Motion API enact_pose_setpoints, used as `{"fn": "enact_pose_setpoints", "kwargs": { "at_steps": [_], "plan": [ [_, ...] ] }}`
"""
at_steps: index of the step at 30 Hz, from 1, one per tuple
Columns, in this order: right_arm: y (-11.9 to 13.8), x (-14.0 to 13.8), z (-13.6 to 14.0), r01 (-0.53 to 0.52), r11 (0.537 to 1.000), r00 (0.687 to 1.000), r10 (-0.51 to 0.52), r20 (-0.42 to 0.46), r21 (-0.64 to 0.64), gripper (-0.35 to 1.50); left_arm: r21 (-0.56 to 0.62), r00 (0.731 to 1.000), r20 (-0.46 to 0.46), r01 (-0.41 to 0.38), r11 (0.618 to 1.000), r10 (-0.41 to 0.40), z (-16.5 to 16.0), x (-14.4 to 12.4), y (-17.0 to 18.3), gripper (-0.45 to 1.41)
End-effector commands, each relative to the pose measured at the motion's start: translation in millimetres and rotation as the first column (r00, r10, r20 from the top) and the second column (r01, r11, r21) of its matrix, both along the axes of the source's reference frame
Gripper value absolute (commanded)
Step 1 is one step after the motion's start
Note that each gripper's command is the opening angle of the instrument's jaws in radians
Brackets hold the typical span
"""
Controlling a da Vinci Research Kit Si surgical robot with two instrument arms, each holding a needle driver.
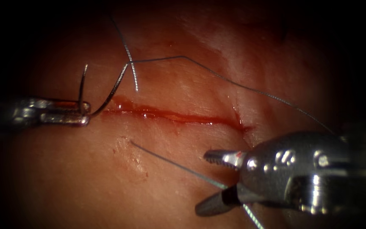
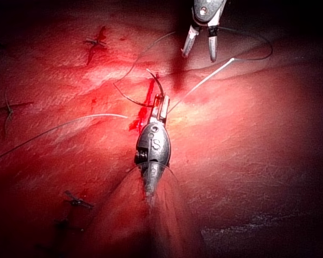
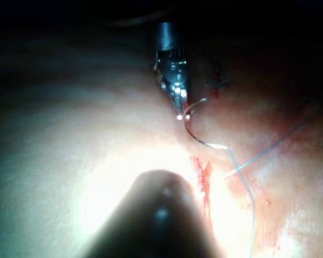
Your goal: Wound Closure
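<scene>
My left tool (image 1: pixel 85 114) comes in from the left, its jaws shut on the curved needle (image 1: pixel 111 91) near mid-curve. The needle stands free of the tissue (image 1: pixel 64 178) at the left end of the cut (image 1: pixel 178 117), with both ends pointing up. Thread (image 1: pixel 234 82) runs from the needle's tail off to the right. My right tool (image 1: pixel 203 183) is open below the cut's right part. A second thread strand (image 1: pixel 170 162) lies between its jaws, ungripped. The left wrist view shows the left tool (image 2: pixel 162 105), the needle (image 2: pixel 130 99) and the open right tool (image 2: pixel 200 52).
Red fluid lines the cut. A short bright thread end (image 1: pixel 133 76) hangs above the cut's left part. Older stitches (image 2: pixel 97 43) mark the tissue in the left wrist view. The right wrist view has the left tool (image 3: pixel 177 102) holding the needle (image 3: pixel 196 138).
</scene>
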State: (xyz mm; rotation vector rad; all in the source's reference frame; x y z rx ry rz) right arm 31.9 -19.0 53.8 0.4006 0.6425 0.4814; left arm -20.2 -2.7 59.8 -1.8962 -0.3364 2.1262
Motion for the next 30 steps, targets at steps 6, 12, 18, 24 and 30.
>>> {"fn": "enact_pose_setpoints", "kwargs": {
  "at_steps": [6, 12, 18, 24, 30],
  "plan": [
    [-0.5, 7.2, 6.7, 0.07, 0.997, 0.993, -0.074, 0.09, 0.043, 1.33, 0.0, 1.0, 0.003, -0.003, 1.0, 0.003, 0.7, -0.3, -0.3, -0.45],
    [-2.9, 7.9, 11.1, 0.104, 0.987, 0.972, -0.127, 0.199, 0.121, 1.18, 0.0, 1.0, 0.004, -0.004, 1.0, 0.004, 0.7, -0.3, -0.3, -0.45],
    [-4.4, 9.0, 13.7, 0.095, 0.983, 0.962, -0.131, 0.238, 0.156, 1.08, 0.0, 1.0, 0.005, -0.005, 1.0, 0.005, 0.6, -0.3, -0.3, -0.45],
    [-3.7, 8.9, 12.6, 0.081, 0.983, 0.963, -0.119, 0.24, 0.163, -0.35, 0.001, 1.0, 0.001, -0.01, 1.0, 0.01, 0.6, -0.2, -0.3, -0.45],
    [-3.6, 8.1, 11.2, 0.077, 0.986, 0.965, -0.111, 0.238, 0.146, -0.35, 0.001, 1.0, 0.002, -0.012, 1.0, 0.012, 0.6, -0.2, -0.3, -0.45]
  ]
}}
